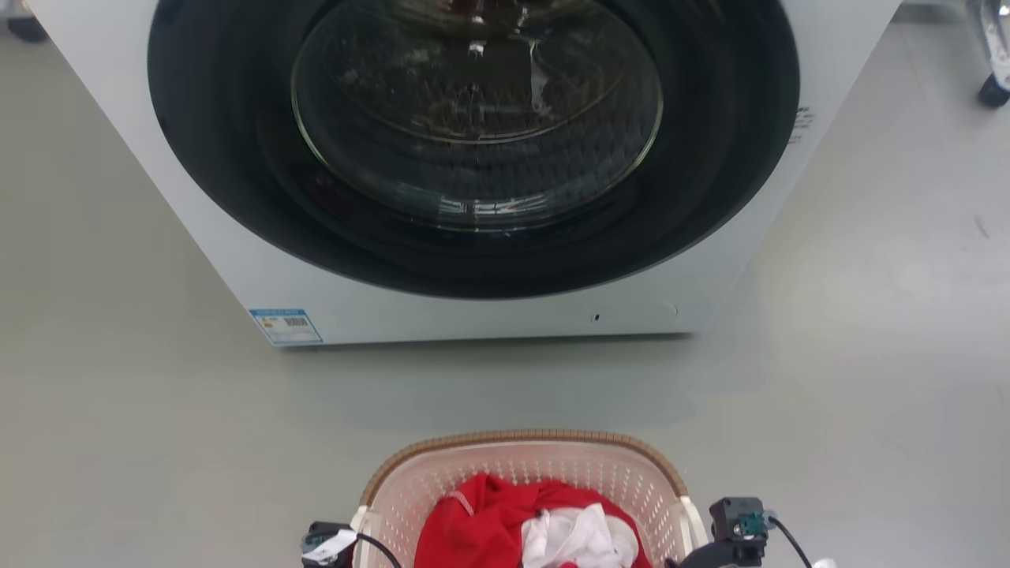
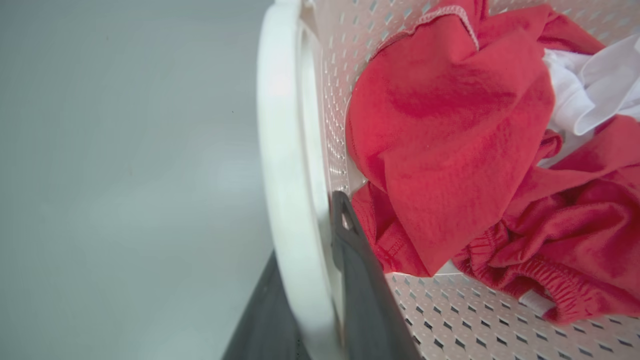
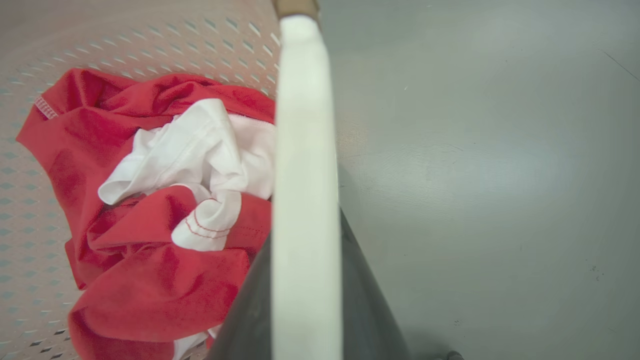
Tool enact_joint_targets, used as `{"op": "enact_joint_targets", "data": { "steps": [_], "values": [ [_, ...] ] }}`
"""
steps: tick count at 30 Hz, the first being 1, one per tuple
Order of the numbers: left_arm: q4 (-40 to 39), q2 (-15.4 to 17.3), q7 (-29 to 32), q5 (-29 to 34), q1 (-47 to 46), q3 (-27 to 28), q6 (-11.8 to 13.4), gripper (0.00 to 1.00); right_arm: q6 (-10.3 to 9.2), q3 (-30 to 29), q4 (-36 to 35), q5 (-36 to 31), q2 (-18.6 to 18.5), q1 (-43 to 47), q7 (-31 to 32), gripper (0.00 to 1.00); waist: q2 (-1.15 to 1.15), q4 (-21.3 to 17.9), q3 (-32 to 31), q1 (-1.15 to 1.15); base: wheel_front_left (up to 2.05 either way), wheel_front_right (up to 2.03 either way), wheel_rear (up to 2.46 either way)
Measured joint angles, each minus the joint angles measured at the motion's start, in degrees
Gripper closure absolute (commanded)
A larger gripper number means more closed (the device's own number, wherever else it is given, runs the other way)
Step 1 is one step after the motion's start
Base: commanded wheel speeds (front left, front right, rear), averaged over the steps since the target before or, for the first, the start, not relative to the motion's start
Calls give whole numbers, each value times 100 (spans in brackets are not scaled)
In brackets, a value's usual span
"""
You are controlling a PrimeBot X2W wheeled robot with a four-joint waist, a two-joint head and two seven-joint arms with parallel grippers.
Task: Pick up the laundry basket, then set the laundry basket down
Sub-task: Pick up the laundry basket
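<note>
Between the two dark fingers of the left gripper (image 2: 306,227) runs one white handle (image 2: 285,150) of the laundry basket (image 1: 521,436). One finger lies outside the handle and the other inside against the perforated wall, both pressed close, so the grip is clamped on it. The right gripper (image 3: 306,225) does the same with the second white handle (image 3: 305,125), one finger on each side and tight against it. That makes two grippers, two handles and one basket, which sits between the grippers and carries a brown woven-look rim on its far side. Just inward from each gripper, inside the basket, lies a crumpled heap of red cloth (image 1: 481,521); whether it is one piece or more cannot be told. One white garment (image 1: 576,536) is tucked into it, nearer the right gripper. Outward from both grippers is bare grey floor (image 1: 118,394). Well ahead of the grippers, beyond the basket, stands one white washing machine (image 1: 237,260) with one round dark glass door (image 1: 473,102) and one blue-edged sticker (image 1: 286,326) at its lower corner on the left gripper's side.
</note>
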Motion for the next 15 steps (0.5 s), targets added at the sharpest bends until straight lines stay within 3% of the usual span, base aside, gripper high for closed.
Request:
{"op": "enact_joint_targets", "data": {
  "steps": [15],
  "values": [
    [51,8,203,-56,389,-85,-67,100,-7,365,16,434,-5,374,149,100,0,-171,-720,1,0,0,0]
  ]
}}
